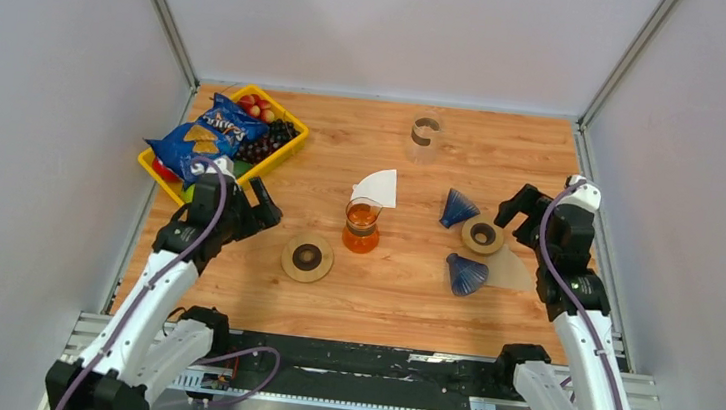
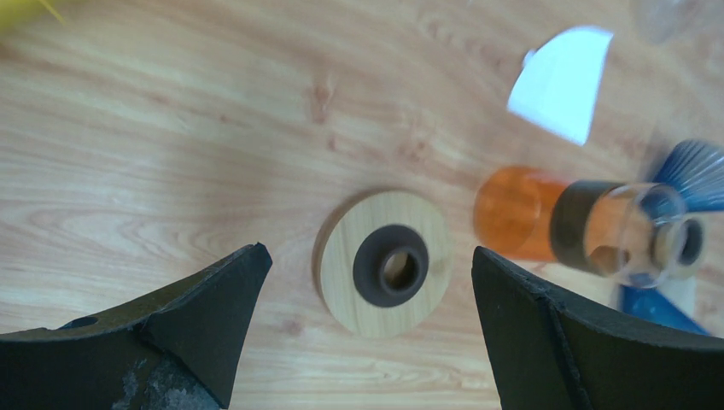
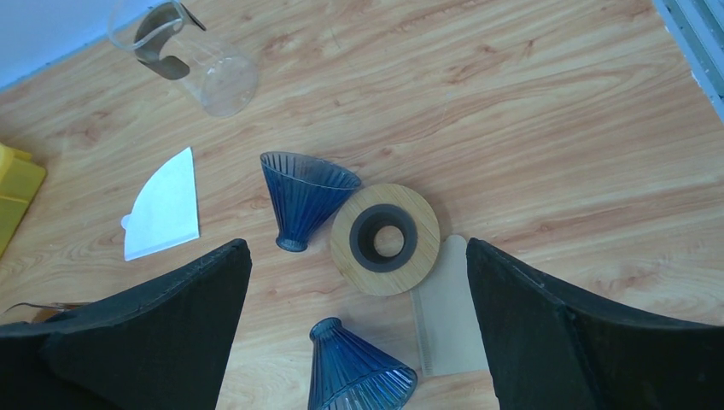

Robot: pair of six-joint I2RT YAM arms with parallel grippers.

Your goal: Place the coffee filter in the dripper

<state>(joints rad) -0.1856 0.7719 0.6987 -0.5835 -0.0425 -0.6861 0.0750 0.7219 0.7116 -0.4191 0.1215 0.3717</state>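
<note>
While right tool (image 3: 357, 249) gapes, brown filter (image 3: 444, 314) lies below, apart.

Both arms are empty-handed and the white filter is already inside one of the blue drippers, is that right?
No. The right wrist view shows the white filter flat on the table, apart from both blue drippers. The rest is right.

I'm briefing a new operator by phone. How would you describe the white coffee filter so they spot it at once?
Find the orange glass server at the middle of the wooden table. The white filter lies flat just behind it, on the side away from the arms. It is bright white, unlike the tan filter by the blue drippers on the right.
</note>
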